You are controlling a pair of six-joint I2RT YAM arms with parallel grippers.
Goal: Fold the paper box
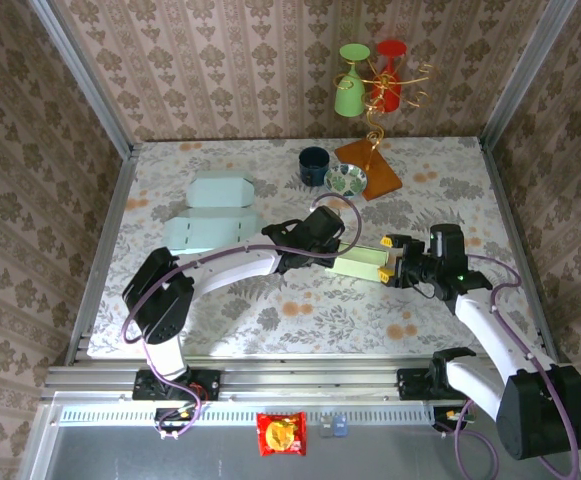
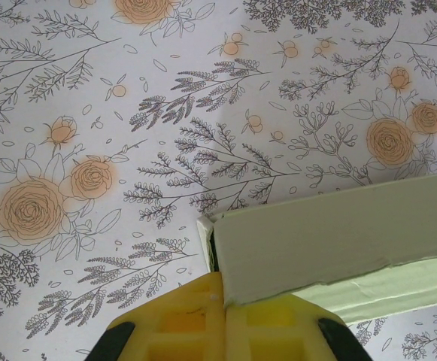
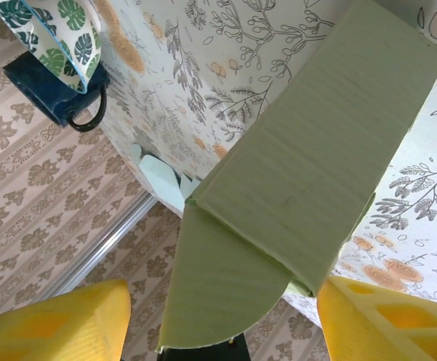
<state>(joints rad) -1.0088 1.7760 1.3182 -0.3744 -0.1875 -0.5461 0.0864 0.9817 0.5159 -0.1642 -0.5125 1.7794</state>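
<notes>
Box (image 1: 360, 266): pale green paper, plain faces, in the air above mid-tabletop between the two end effectors, long axis running left to right. The wrist view from the right shows a rounded end flap (image 3: 226, 301) sticking out unfolded.

Left end effector (image 2: 224, 304): yellow fingers pressed together at the box's left end. A box corner comes down right at their seam; cannot tell whether paper is caught between them. From above it sits at (image 1: 342, 243).

Right end effector (image 1: 384, 258): fingers (image 3: 53, 323) spread, one to each side of the box's right end, with a gap to the flap on one side.

Tabletop (image 1: 270, 310): floral cloth, orange blooms and grey sprigs.

Two flat pale blue-green blanks (image 1: 210, 215) lie left of the box, apart from it.

Behind the box: dark blue mug (image 1: 313, 165), and just beside it a leaf-print bowl (image 1: 346, 180). Wooden board (image 1: 385, 170) carries a gold wire stand (image 1: 375, 135) hung with a green cup (image 1: 350, 90) and a red cup (image 1: 390, 80).

Red packet (image 1: 281, 433) lies at the near edge, below the arm bases; its print is too small to read.
</notes>
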